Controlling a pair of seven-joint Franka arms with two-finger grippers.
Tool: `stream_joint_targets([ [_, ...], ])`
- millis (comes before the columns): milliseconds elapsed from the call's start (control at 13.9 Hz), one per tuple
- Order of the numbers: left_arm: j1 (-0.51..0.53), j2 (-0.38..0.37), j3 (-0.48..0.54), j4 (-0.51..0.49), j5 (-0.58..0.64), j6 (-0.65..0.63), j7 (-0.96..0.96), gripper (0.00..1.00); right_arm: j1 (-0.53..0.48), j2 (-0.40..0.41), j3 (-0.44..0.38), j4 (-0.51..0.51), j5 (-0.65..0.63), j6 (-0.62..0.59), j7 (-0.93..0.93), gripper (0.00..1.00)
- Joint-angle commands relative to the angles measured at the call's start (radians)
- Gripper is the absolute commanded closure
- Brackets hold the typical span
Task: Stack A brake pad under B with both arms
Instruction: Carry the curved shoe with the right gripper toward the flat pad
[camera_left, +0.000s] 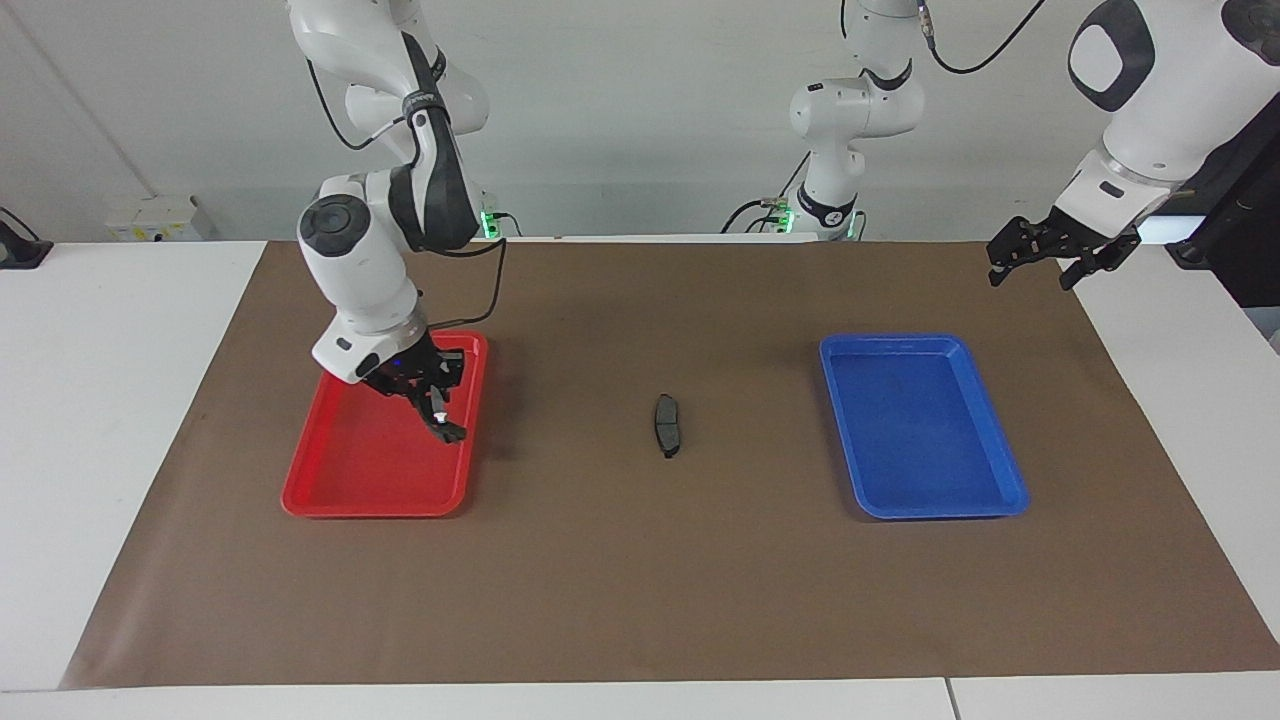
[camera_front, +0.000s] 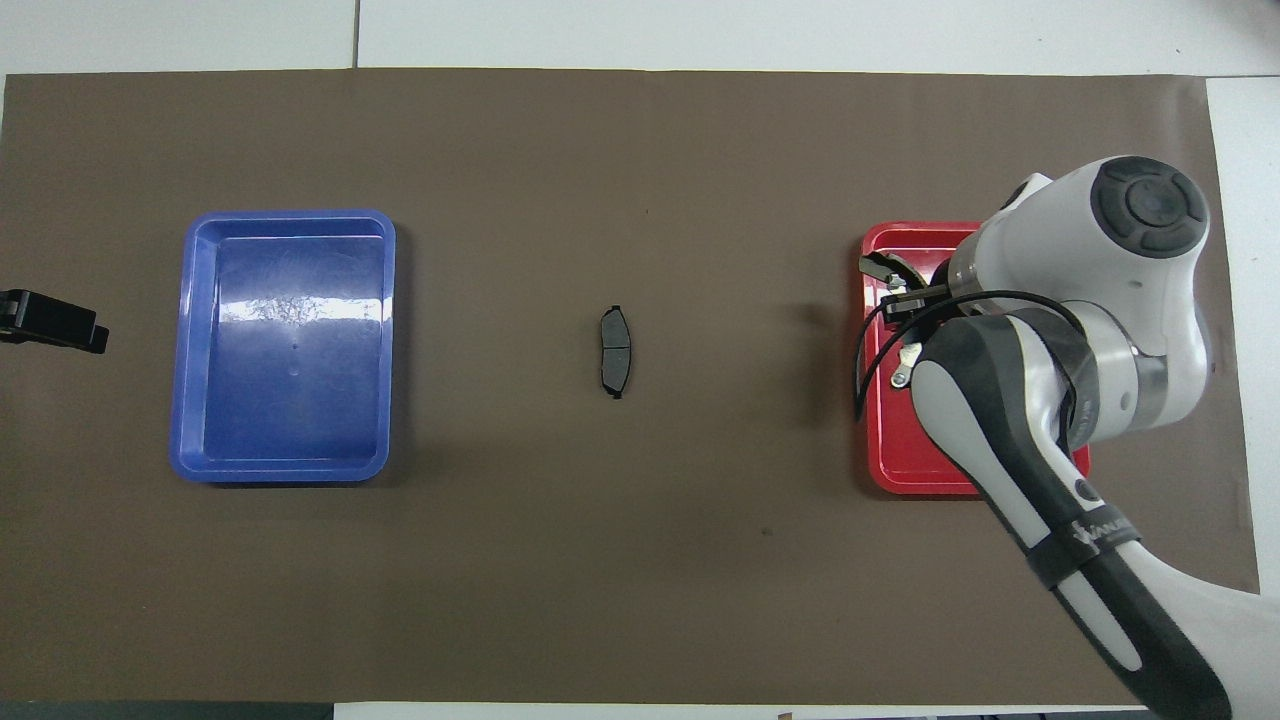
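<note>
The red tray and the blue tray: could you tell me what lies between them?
Only the A brake pad, on the brown mat between red tray and blue tray; both views show it.

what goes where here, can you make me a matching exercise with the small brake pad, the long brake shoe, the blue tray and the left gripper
Things:
1. A brake pad
2. B
3. blue tray
4. left gripper

Places or states:
a. holds nothing
b. in the air, off the brown mat's end
c. at the right gripper, over the red tray
d. on the mat between the trays

Pairs: 1-d, 2-c, 3-a, 4-b
</note>
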Motion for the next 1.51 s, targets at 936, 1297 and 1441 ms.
stream_joint_targets([
  [936, 0.010, -0.023, -0.003, -0.024, 0.000, 0.003, 0.016, 0.01, 0.357, 0.363, 0.005, 0.309, -0.026, 0.142, 0.454, 1.00],
  [1297, 0.010, -0.023, -0.003, -0.024, 0.000, 0.003, 0.016, 0.01, 0.360, 0.376, 0.005, 0.283, -0.029, 0.160, 0.450, 1.00],
  [1441, 0.010, -0.023, -0.003, -0.024, 0.000, 0.003, 0.015, 0.01, 0.362, 0.373, 0.005, 0.252, -0.030, 0.198, 0.450, 1.00],
])
